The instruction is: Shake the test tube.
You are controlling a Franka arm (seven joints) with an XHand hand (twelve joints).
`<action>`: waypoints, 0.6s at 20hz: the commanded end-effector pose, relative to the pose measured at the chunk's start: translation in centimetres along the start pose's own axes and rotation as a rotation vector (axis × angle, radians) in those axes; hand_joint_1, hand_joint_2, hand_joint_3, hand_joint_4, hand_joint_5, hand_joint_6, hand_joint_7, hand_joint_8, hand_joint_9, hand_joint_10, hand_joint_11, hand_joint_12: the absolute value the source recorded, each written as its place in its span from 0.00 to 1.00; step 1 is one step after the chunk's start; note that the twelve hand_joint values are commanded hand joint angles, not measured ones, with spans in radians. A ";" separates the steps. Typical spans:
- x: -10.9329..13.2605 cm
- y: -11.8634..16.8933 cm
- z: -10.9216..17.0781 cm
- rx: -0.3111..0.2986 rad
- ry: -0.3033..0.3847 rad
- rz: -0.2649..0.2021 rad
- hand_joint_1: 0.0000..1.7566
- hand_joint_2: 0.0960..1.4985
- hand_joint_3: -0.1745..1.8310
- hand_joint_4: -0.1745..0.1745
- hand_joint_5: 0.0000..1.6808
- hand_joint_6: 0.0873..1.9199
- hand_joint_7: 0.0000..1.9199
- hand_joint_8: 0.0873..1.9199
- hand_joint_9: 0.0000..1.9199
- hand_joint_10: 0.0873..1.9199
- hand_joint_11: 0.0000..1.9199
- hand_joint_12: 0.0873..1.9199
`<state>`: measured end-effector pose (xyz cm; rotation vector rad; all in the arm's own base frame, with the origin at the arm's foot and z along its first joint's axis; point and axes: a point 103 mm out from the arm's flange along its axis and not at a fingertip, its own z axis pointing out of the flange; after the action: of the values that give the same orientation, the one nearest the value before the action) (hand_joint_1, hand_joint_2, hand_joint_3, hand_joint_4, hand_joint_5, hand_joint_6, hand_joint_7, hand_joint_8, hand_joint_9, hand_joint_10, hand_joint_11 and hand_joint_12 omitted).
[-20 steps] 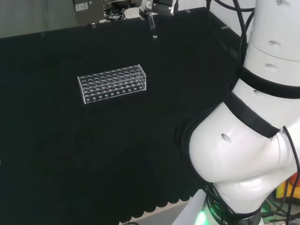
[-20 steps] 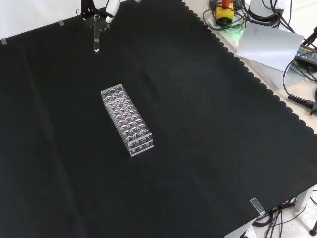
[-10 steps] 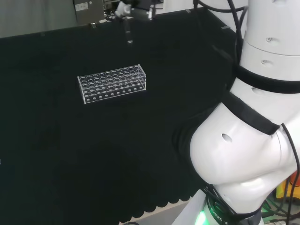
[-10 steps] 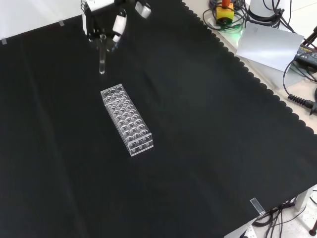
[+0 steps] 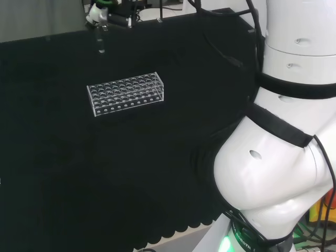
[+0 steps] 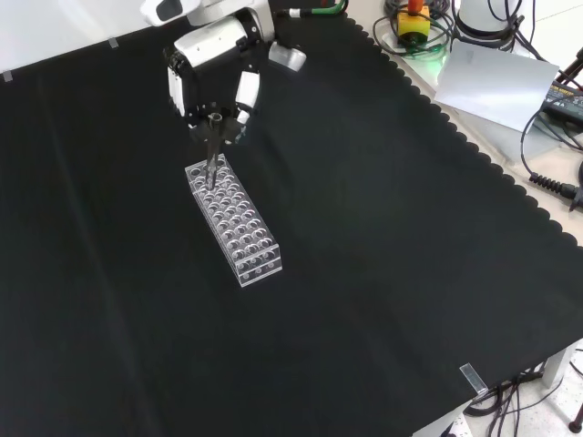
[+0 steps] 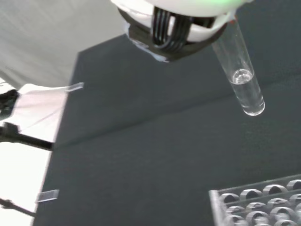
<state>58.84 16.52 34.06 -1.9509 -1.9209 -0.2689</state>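
Black cloth covers the surface (image 6: pixel 383 273), its scalloped edge running along the right in the front view. Above it hangs the tube (image 6: pixel 212 164), a clear, narrow glass cylinder with a rounded closed bottom. In the wrist view the tube (image 7: pixel 241 77) tilts a little, and a small amount of clear liquid sits in its lower end, with the liquid's top showing as a bright ring. Its open mouth shows as a dark ring among the fingers (image 6: pixel 246 91) in the front view.

White fingers with black pads are curled round the upper end of the tube, pinching it from either side, so the hand (image 6: pixel 214 68) carries it clear of the cloth. In the head view the hand (image 5: pixel 98 11) is near the far edge of the surface, with the tube (image 5: pixel 101 43) hanging down below it.

A clear plastic rack (image 6: pixel 233 218) with rows of round holes lies on the cloth. In the front view the tube's lower end overlaps the rack's far end; in the head view the tube is above and beyond the rack (image 5: pixel 126 93), apart from it.
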 end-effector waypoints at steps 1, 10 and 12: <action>-0.1 0.0 -0.2 -0.011 -0.004 -0.009 0.81 0.54 0.21 0.00 0.74 0.26 0.85 0.29 0.65 0.29 0.57 0.52; -7.9 -0.5 -4.0 -0.049 -0.091 0.144 0.81 0.54 0.21 0.00 0.74 0.26 0.85 0.29 0.65 0.29 0.57 0.52; -9.9 -0.6 -4.9 -0.060 -0.100 0.195 0.81 0.54 0.21 0.00 0.74 0.26 0.85 0.29 0.65 0.29 0.57 0.52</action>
<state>58.87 10.45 34.44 -2.0884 -1.8865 -0.2156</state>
